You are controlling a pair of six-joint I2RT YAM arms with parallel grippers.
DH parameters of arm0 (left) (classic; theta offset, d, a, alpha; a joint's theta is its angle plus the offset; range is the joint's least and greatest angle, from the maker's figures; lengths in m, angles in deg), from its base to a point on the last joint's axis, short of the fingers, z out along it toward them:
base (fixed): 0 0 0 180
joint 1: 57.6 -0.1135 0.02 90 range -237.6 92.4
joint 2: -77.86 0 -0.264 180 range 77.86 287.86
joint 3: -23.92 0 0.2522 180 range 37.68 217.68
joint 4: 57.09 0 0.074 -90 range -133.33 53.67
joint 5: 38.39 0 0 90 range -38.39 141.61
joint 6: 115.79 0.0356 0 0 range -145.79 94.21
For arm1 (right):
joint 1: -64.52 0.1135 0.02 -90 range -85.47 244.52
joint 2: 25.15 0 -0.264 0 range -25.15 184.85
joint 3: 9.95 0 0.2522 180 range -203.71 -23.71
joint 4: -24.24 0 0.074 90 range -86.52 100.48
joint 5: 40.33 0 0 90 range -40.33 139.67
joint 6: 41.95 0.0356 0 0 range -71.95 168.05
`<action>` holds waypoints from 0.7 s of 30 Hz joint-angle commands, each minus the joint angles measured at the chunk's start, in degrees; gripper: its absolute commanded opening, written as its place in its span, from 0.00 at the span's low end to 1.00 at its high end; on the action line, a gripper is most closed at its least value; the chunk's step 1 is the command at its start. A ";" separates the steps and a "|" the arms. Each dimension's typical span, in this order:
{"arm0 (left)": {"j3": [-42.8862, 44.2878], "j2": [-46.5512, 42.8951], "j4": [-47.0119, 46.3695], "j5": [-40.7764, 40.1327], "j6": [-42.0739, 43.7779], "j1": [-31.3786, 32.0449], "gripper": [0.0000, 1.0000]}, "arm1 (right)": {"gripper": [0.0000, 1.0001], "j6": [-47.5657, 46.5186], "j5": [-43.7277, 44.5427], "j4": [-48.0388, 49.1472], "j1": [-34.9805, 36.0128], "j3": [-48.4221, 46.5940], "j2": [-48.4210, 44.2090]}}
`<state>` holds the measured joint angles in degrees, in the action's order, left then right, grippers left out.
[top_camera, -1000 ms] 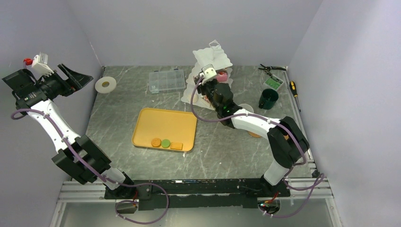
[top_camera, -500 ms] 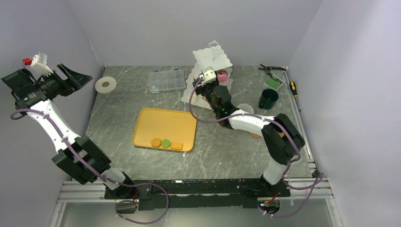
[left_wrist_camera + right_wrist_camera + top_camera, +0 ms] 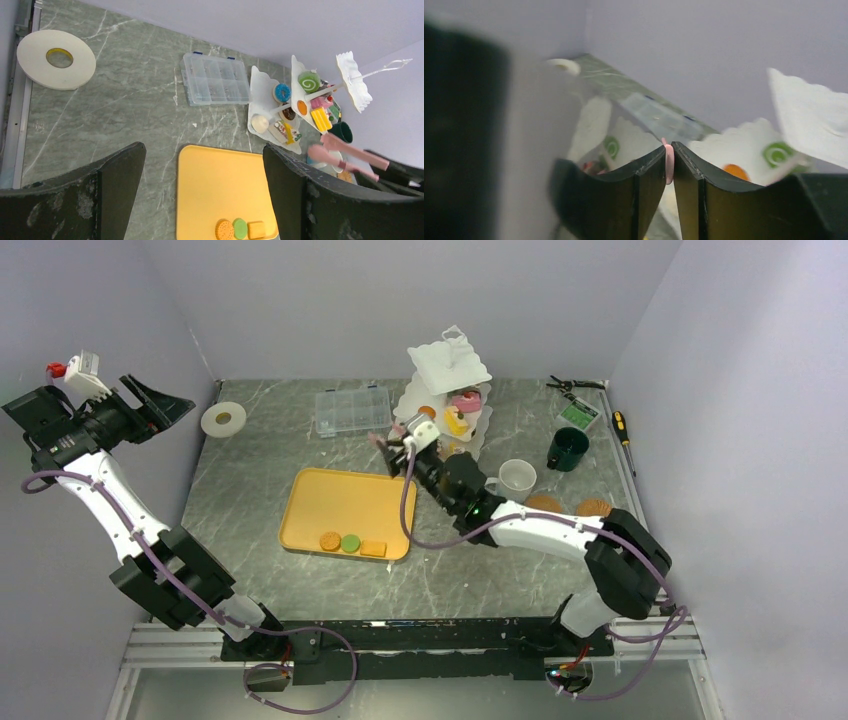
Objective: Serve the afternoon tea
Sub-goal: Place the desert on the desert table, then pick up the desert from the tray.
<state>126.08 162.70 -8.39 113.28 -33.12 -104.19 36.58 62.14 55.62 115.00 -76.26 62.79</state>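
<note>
Surface: grey marbled table [image 3: 250, 470] boxed in by pale lilac walls, seen from above.
Working tool: the right gripper [image 3: 669, 155] has its jaws part open on the handle end of the pink tongs [image 3: 360, 153]. It hangs over the table between the far right corner of the yellow tray [image 3: 340, 495] and the stand [image 3: 449, 362].
Tea stand: white, three scalloped tiers, at the back of the table, just beyond the tongs.
On the stand: pink cake slice, yellow cake slice [image 3: 456, 421], green swirl cake [image 3: 309, 81], blue donut [image 3: 282, 92].
Mugs: white mug [image 3: 515, 480] just right of the right arm; green mug [image 3: 567, 448] farther right.
Coasters: two cork coasters [image 3: 545, 504] lie on the table in front of the white mug.
Tray contents: orange biscuit [image 3: 329, 540], green biscuit [image 3: 350, 542] and square biscuit [image 3: 374, 548] sit in a row at the near edge.
Idle tool: the left gripper [image 3: 201, 150] has its jaws spread wide, grasping nothing, raised high beyond the table's left edge.
Back left: clear box [image 3: 352, 410] and tape roll [image 3: 223, 418].
</note>
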 commanded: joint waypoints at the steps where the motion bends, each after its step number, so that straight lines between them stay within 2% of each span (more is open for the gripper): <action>1: 2.05 -1.42 -1.28 1.81 -0.76 -0.39 0.93 | 0.61 1.66 -1.67 -0.13 5.06 1.51 -1.83; 10: 2.01 -1.39 -0.85 1.84 -0.38 -0.53 0.93 | 0.61 6.60 -5.38 -4.42 12.60 3.29 -1.26; 17: 1.45 -1.53 -1.19 2.05 -0.49 -0.66 0.93 | 0.62 10.73 -11.15 -7.55 15.43 6.15 -0.13; 21: 0.87 -1.60 -1.59 2.64 -1.00 -0.67 0.93 | 0.61 11.38 -11.12 -7.86 16.62 6.26 1.87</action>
<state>126.10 162.70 -8.39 113.31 -33.16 -104.41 45.57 53.00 46.66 130.50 -69.88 62.93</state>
